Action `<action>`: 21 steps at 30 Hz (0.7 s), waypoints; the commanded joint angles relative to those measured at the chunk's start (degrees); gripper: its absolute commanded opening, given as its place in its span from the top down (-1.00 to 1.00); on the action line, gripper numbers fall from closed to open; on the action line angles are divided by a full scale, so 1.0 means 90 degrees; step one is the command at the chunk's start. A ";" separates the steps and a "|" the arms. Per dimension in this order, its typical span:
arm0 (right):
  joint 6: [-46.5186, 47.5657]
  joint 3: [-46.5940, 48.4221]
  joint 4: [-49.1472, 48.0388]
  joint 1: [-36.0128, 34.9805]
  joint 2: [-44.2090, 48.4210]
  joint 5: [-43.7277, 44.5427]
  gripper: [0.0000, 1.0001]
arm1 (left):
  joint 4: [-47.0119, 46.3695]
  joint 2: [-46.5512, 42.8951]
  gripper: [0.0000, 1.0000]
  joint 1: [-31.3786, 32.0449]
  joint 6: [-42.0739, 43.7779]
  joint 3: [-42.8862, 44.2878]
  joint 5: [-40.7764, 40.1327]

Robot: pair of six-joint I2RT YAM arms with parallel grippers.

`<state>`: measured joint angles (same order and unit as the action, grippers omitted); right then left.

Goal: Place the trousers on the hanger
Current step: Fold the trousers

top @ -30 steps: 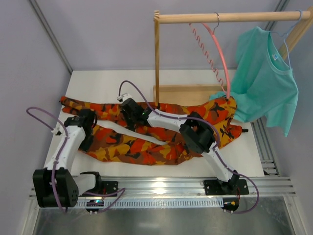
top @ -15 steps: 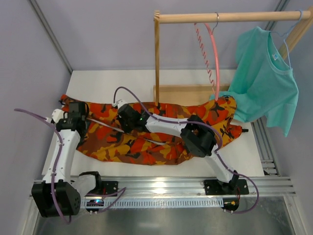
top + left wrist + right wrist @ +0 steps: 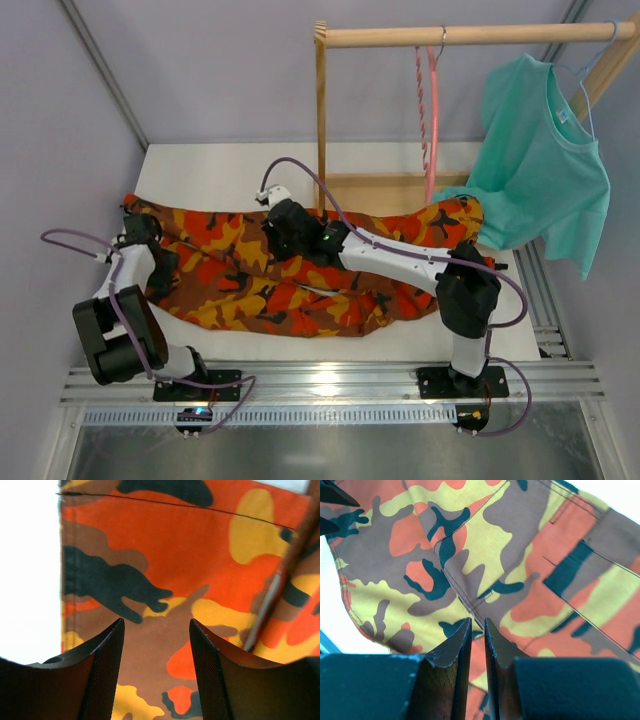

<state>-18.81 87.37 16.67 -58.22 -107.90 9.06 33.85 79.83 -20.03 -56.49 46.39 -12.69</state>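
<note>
The camouflage trousers [image 3: 300,285] lie flat across the table, both legs together, waist toward the right. My left gripper [image 3: 150,250] hovers over the leg ends at the left; in the left wrist view its jaws [image 3: 156,625] stand open over the cloth [image 3: 200,555] with nothing between them. My right gripper [image 3: 275,238] is over the middle of the trousers; in the right wrist view [image 3: 477,622] its jaws stand a narrow slit apart, empty, above a seam [image 3: 465,600]. The pink hanger [image 3: 431,130] hangs edge-on from the wooden rail [image 3: 470,35].
A teal T-shirt [image 3: 545,170] on a light-blue hanger [image 3: 592,62] hangs at the right end of the rail. The rack's wooden post [image 3: 321,120] and base [image 3: 375,192] stand just behind the trousers. White table [image 3: 25,580] shows left of the cloth edge.
The left arm swung to the leg ends and its jaws opened. The spread legs now lie together. The right gripper rose and opened a slit. The hanger turned edge-on.
</note>
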 commanded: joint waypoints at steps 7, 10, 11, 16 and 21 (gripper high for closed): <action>-0.0020 -0.0518 -0.0065 0.0120 0.1041 0.0438 0.61 | 0.1706 0.1255 -0.14 -0.0517 -0.0315 0.0841 -0.1491; 0.0010 -0.0606 -0.0113 0.0160 0.1032 0.0449 0.61 | 0.1757 0.1179 -0.13 -0.0811 -0.0412 0.0666 -0.1471; 0.0068 -0.0636 -0.0181 0.0189 0.0993 0.0419 0.61 | 0.1805 0.1121 -0.13 -0.0860 -0.0461 0.0598 -0.1519; 0.0195 -0.0636 -0.0182 0.0189 0.0758 0.0370 0.61 | 0.2069 0.0886 -0.17 -0.1260 -0.0530 0.0587 -0.2086; 0.0127 -0.0636 -0.0250 0.0189 0.0631 0.0205 0.61 | 0.2160 0.0711 -0.15 -0.1631 -0.0258 0.0705 -0.2176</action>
<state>-18.09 81.58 17.06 -56.51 -101.82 11.27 52.23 88.88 -32.82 -59.68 51.44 -29.34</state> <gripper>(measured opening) 0.193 0.581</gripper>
